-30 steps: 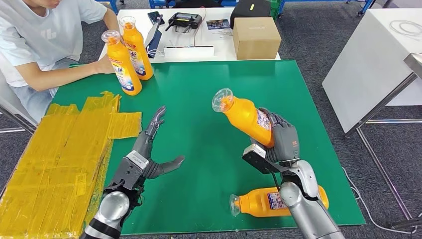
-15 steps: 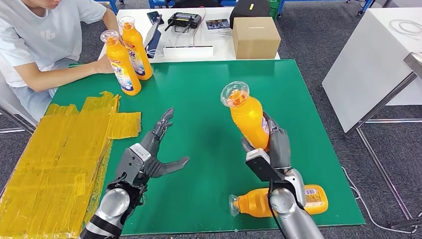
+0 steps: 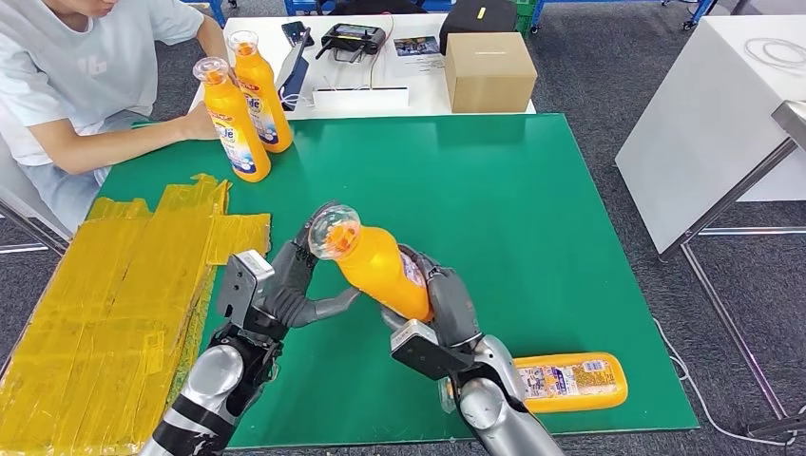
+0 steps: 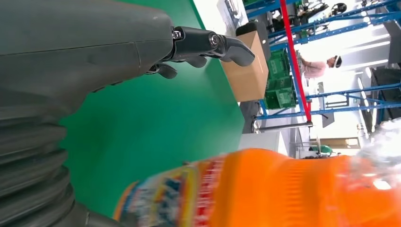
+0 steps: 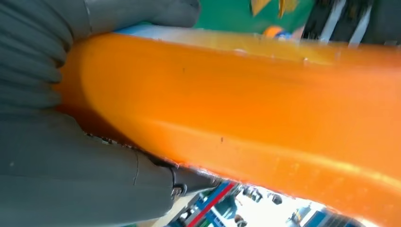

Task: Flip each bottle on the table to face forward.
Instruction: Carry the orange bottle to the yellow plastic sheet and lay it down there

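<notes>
In the head view, near the lower middle of the frame, our right hand (image 3: 442, 309) grips an orange bottle (image 3: 375, 266) around its lower body, holding it tilted above the green bench (image 3: 532, 190), its clear cap pointing to the upper left. Our left hand (image 3: 290, 285) sits just left of it, fingers spread wide and cupped under the bottle's neck; we cannot tell whether they touch it.

A second orange bottle (image 3: 570, 380) lies on its side at the lower right of the bench. Two more bottles (image 3: 242, 104) stand upright at the upper left, beside a seated person's arm (image 3: 124, 142).

We judge the bottle to be stiff, smooth plastic, full and fairly heavy, so it could slip or swing if pinched near the cap. The broad, flat-sided middle by the label looks like the safest place for our left hand to take hold.
</notes>
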Controlling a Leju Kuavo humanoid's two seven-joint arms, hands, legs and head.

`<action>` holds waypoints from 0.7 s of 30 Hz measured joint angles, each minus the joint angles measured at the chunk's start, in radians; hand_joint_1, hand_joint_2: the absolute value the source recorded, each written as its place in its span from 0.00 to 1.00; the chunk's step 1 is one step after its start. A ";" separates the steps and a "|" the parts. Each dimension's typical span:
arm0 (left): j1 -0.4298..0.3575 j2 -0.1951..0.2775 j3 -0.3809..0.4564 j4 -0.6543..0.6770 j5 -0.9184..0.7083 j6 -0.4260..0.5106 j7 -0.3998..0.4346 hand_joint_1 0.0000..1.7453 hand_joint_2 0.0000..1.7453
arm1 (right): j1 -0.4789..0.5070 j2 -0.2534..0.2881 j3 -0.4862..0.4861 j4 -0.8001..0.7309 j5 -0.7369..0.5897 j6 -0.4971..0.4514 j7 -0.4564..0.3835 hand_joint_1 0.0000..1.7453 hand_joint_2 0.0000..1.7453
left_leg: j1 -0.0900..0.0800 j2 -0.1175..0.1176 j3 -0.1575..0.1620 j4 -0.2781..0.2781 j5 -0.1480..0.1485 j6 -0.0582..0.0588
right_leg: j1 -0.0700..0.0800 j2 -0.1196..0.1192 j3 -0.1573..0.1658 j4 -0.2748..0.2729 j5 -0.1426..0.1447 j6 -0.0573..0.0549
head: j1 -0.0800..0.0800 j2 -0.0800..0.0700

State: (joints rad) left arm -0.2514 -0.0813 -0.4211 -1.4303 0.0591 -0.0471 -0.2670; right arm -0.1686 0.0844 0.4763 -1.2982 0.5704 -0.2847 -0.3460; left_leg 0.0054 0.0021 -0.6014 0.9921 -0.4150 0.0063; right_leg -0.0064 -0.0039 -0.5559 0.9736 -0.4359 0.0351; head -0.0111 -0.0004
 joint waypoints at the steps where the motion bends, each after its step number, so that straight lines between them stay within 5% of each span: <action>1: -0.001 0.000 0.000 0.002 0.003 -0.001 0.000 0.00 1.00 | -0.003 0.003 0.011 0.008 0.004 0.000 0.001 1.00 1.00 | 0.000 0.000 0.000 0.000 0.000 0.000 | 0.000 0.000 0.000 0.000 0.000 0.000 | 0.000 0.000; 21: -0.010 0.006 0.000 0.023 0.031 -0.011 0.006 0.00 1.00 | -0.058 0.017 0.078 0.082 0.002 -0.004 0.012 1.00 1.00 | 0.000 0.000 0.000 0.000 0.000 0.000 | 0.000 0.000 0.000 0.000 0.000 0.000 | 0.000 0.000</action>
State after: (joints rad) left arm -0.2613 -0.0754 -0.4215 -1.4071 0.0902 -0.0581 -0.2606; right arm -0.2265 0.1017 0.5544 -1.2166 0.5726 -0.2889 -0.3342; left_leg 0.0053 0.0021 -0.6014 0.9921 -0.4150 0.0063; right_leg -0.0065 -0.0038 -0.5563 0.9736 -0.4359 0.0351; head -0.0112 -0.0004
